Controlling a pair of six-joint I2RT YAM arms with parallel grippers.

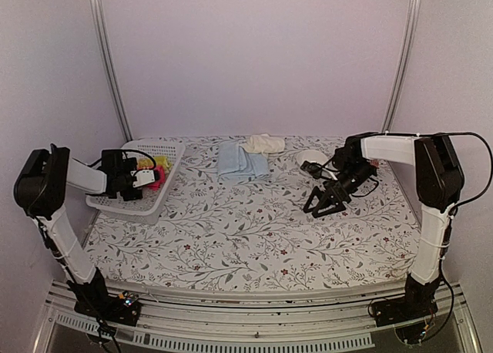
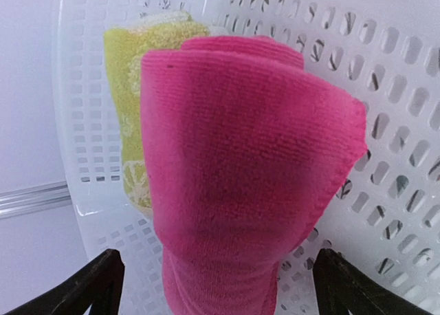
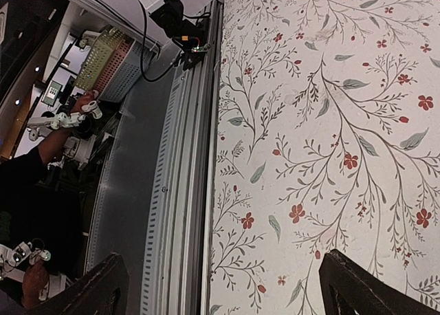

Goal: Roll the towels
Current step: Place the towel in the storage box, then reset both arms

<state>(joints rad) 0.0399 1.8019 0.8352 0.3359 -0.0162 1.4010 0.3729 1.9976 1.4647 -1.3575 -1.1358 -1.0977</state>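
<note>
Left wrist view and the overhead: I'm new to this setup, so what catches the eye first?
A rolled hot pink towel fills the left wrist view, in the white basket in front of a yellow-green towel, with the left gripper open on either side. Overhead, a light blue towel and a cream towel lie at the far edge of the table.

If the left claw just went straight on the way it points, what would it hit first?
Most likely the rolled pink towel, right in front of the open left gripper, inside the white basket; the yellow-green towel lies behind it.
</note>
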